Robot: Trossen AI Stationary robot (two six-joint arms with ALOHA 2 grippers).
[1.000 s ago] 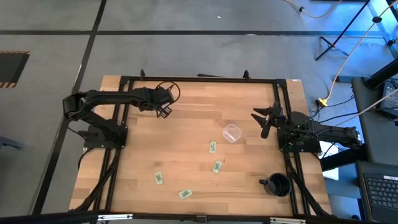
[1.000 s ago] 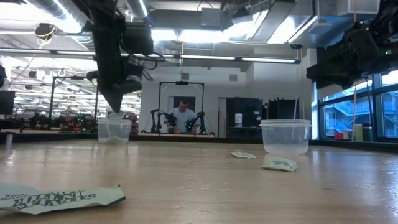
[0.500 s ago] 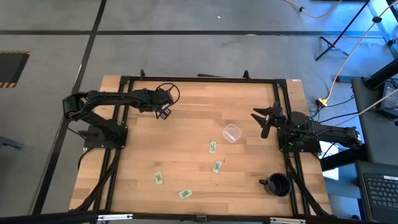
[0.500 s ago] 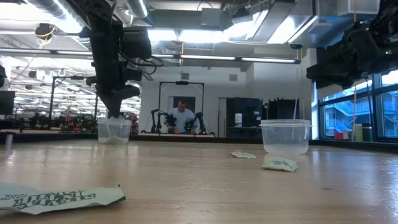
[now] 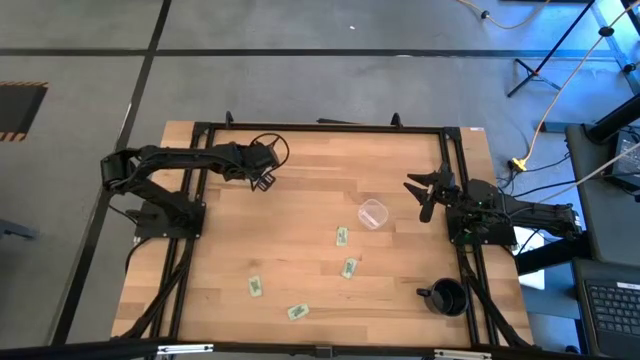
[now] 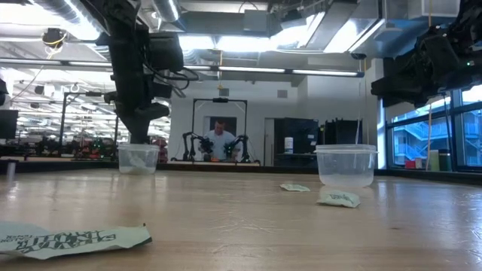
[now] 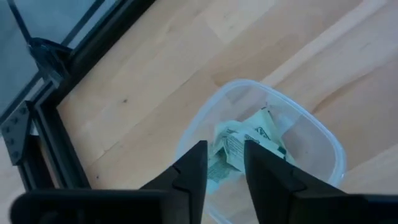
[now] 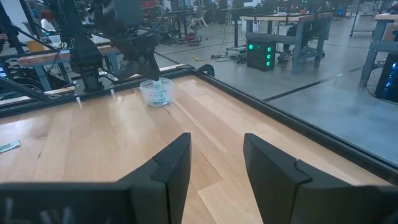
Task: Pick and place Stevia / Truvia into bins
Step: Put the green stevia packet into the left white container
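Hovering left gripper (image 7: 222,163) w/ jaws apart, square-ish clear cup (image 7: 311,127), crumpled paper packets (image 7: 245,144) inside

Light wood worktop (image 5: 300,240) framed by black rails (image 5: 320,127). Black mug (image 5: 447,297) with handle is seen near one worktop corner in the high view, standing upright. Grey floor (image 5: 300,80) with dark lines surrounds the worktop; a striped hazard patch (image 5: 20,108) is visible at the picture's left edge. Yellow cable (image 5: 550,110) and a tripod stand (image 5: 545,55) lie on the floor to the right, a keyboard (image 5: 610,310) at lower right. In the low view a person (image 6: 221,140) is seen in the background, between two other arms; ceiling lights (image 6: 248,69) are on overhead.
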